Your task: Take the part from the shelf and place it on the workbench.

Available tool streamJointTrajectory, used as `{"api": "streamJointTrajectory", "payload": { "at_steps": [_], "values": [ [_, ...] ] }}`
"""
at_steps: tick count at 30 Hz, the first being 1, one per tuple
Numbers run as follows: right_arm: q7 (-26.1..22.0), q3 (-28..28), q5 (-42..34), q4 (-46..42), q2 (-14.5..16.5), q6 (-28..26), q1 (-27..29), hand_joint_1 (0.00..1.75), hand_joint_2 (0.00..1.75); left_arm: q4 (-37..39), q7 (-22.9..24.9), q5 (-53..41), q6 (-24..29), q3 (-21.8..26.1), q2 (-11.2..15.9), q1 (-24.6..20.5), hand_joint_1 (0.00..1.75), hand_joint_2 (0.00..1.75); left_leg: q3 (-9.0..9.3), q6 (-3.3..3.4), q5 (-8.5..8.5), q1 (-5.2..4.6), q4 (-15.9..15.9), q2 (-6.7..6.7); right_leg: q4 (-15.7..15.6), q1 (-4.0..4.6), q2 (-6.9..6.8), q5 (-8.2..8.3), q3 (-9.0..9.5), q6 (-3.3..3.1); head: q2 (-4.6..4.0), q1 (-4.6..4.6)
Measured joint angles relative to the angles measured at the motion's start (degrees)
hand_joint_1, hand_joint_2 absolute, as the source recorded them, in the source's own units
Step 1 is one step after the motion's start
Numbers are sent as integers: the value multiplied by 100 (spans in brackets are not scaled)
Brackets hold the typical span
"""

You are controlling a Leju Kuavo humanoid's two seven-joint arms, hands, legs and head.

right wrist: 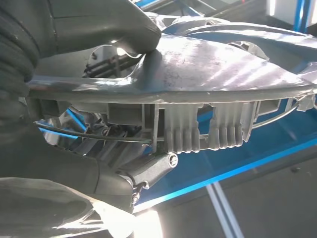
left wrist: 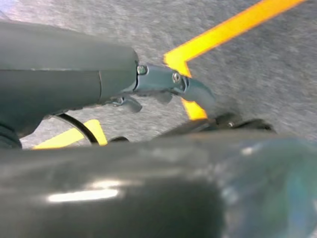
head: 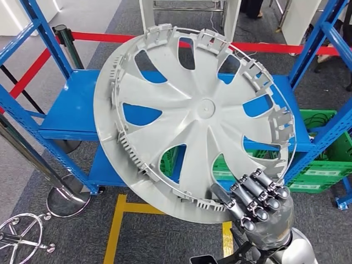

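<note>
A blue shelf (head: 75, 110) stands on grey carpet marked with yellow floor tape (head: 114, 231), a green crate (head: 328, 159) behind it. The right hand (head: 259, 206) pinches the rim of the grey wheel cover (head: 195, 118), fingers (head: 257, 190) curled over the inner edge, thumb (right wrist: 112, 22) beneath. The left hand (left wrist: 164, 84) hangs over the carpet; its fingers' state is unclear.

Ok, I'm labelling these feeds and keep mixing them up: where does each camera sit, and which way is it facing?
Head view: high on the body, looking forward and down at the grey wheel cover before the blue shelf; right hand grips its near rim.
Left wrist view: behind the left hand, facing grey floor with yellow tape.
Right wrist view: behind the right hand, edge-on to the cover.
Head and right wrist views share cover, hand, shelf.
</note>
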Motion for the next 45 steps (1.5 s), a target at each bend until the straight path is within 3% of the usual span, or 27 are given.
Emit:
{"api": "streamJointTrajectory", "payload": {
  "at_steps": [1,2,4,6,8,10,12,13,16,17,19,21,22,24,25,27,28,31,32,33,35,36,37,39,40,43,45],
  "values": [
    [87,30,36,-8,-20,-2,-7,175,175,25,-2,6,-8,-20,-1,-19,0,0,-51,-40,-231,32,347,2,7,-3,-4,63,-74,2,-1,-9],
    [171,60,74,-13,-42,-4,-15,175,175,44,-6,10,-16,-35,-6,-44,0,0,-67,-76,-317,62,646,3,21,-4,-9,124,-162,13,-1,-16],
    [364,136,154,-13,-94,-4,-40,175,175,77,-15,22,-43,-74,-10,-93,0,0,72,-133,-66,110,826,4,80,-15,-18,232,-352,47,-1,-18],
    [554,224,224,-24,-155,-4,-70,175,175,101,-27,33,-61,-114,-10,-133,0,0,527,-174,251,151,285,2,174,-28,-16,306,-529,105,-1,-20],
    [729,312,276,-57,-228,-5,-107,175,175,120,-39,35,-66,-139,-11,-166,0,0,1053,-147,167,151,-532,-19,269,-23,-10,371,-643,180,-1,-23],
    [884,393,323,-85,-312,-8,-155,175,175,133,-54,39,-68,-162,-15,-189,0,0,1226,-54,29,117,-890,-36,302,-20,-7,468,-700,262,-1,-26],
    [1027,478,383,-89,-404,-9,-193,175,175,144,-62,50,-69,-194,-19,-205,0,0,1120,62,99,113,-880,-15,325,-42,10,461,-771,339,0,-26],
    [1109,526,419,-91,-454,-9,-208,175,175,151,-65,62,-71,-210,-20,-213,0,0,1055,121,158,112,-880,0,425,-51,21,303,-830,365,0,-18],
    [1384,680,519,-102,-620,-9,-269,175,175,175,-75,92,-73,-261,-29,-236,0,0,801,237,365,73,-871,28,1366,-51,35,-545,-1061,389,-1,16],
    [1451,724,542,-104,-666,-9,-287,175,175,182,-77,96,-73,-273,-35,-239,0,0,708,252,433,52,-863,30,1716,-46,35,-675,-1097,383,-1,19],
    [1532,798,574,-104,-738,-9,-323,175,175,199,-80,100,-74,-287,-43,-248,0,0,529,267,553,7,-839,32,1958,-26,36,-508,-964,342,-1,19],
    [1603,861,607,-105,-791,-10,-370,175,175,216,-84,102,-78,-292,-49,-258,0,0,394,267,661,-29,-820,30,1434,19,41,-201,-467,246,-1,16],
    [1641,889,625,-110,-812,-10,-394,175,175,221,-86,102,-80,-294,-56,-263,0,0,351,258,708,-51,-807,27,974,52,42,-170,-115,183,-1,15],
    [1758,951,662,-125,-854,-11,-449,175,175,227,-95,111,-83,-298,-63,-271,0,0,289,225,812,-67,-793,25,188,99,43,-299,417,112,0,13],
    [1829,983,678,-133,-879,-11,-481,175,175,229,-102,124,-81,-304,-64,-276,0,0,254,199,868,-69,-789,25,-4,112,43,-356,521,104,0,15],
    [1970,1046,707,-142,-930,-11,-530,175,175,232,-127,147,-73,-320,-56,-283,0,0,180,140,906,-64,-761,16,-88,95,31,-323,428,73,1,16],
    [2018,1073,716,-146,-953,-13,-542,175,175,233,-141,157,-68,-331,-51,-284,0,0,129,104,784,-60,-671,9,-103,79,18,-276,362,32,0,9],
    [2054,1119,722,-152,-986,-14,-547,175,175,244,-167,180,-63,-386,-36,-283,0,0,-55,-4,-63,-3,125,3,-96,54,-7,-99,179,-65,0,-24],
    [2051,1131,723,-152,-996,-13,-548,175,175,249,-171,188,-63,-401,-36,-287,0,0,-92,-33,-256,22,458,4,-78,55,-10,-39,108,-65,-1,-26],
    [2046,1140,723,-152,-1007,-13,-553,175,175,251,-174,193,-62,-408,-39,-294,0,0,-93,-59,-291,45,715,5,-51,55,-13,22,14,-54,-1,-26],
    [2032,1163,725,-152,-1026,-13,-571,175,175,255,-180,209,-61,-415,-43,-305,0,0,64,-92,35,81,805,6,33,50,-21,128,-200,-31,-1,-27],
    [2028,1176,725,-152,-1036,-13,-582,175,175,256,-181,216,-61,-419,-42,-309,0,0,266,-99,243,95,576,5,91,46,-21,167,-309,-12,-1,-29],
    [2027,1188,725,-152,-1044,-14,-589,175,175,257,-183,220,-61,-420,-40,-313,0,0,542,-95,323,100,196,5,153,50,-20,196,-403,13,-1,-29],
    [2028,1205,725,-154,-1056,-15,-603,175,175,258,-187,222,-60,-423,-33,-326,0,0,1034,-51,215,89,-586,-2,251,57,-19,258,-528,75,-1,-23],
    [2028,1210,725,-155,-1061,-15,-612,175,175,258,-189,222,-60,-423,-30,-333,0,0,1142,-19,122,73,-802,-5,275,57,-20,301,-571,110,-1,-21],
    [2034,1227,725,-155,-1086,-15,-630,175,175,260,-189,226,-60,-430,-30,-336,0,0,1039,115,187,69,-888,16,325,34,-4,326,-689,223,-1,-20],
    [2062,1233,724,-154,-1107,-15,-632,175,175,262,-189,231,-59,-436,-33,-336,0,0,902,213,313,87,-898,41,664,23,23,-101,-825,273,-1,-4]
  ]
}}
